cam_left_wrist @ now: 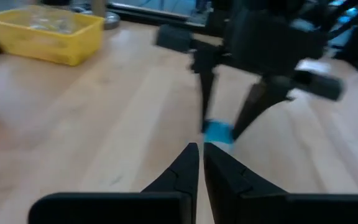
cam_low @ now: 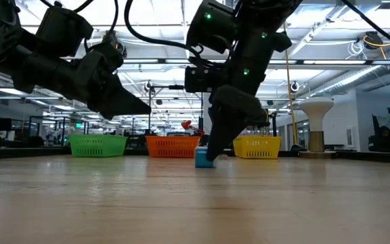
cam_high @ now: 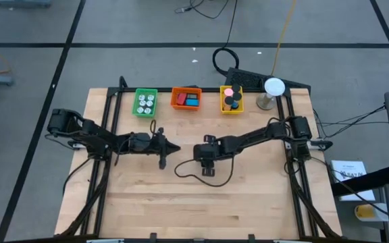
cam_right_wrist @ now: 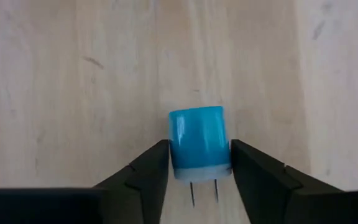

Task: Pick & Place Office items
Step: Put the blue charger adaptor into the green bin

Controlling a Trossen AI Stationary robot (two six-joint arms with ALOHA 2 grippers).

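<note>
On the bare wooden table [cam_high: 248, 196], at centre frame in the high view, a small blue plug-type block [cam_right_wrist: 196, 142], judged light, rigid and glossy-slick, sits between the right gripper's [cam_right_wrist: 199, 163] parted fingers, flat sides offering purchase; left gripper [cam_left_wrist: 201, 163] hovers pinched together.

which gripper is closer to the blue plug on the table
Right. The right gripper has its jaws either side of the blue plug; the left gripper hangs off to its side, jaws shut.

- Blue block [cam_right_wrist: 196, 142] with a white base
- Light wood-grain surface [cam_high: 248, 196]
- Green tray [cam_high: 145, 103], orange tray [cam_high: 186, 98], yellow tray [cam_high: 231, 100]
- Black claws: right claw [cam_right_wrist: 199, 163]
</note>
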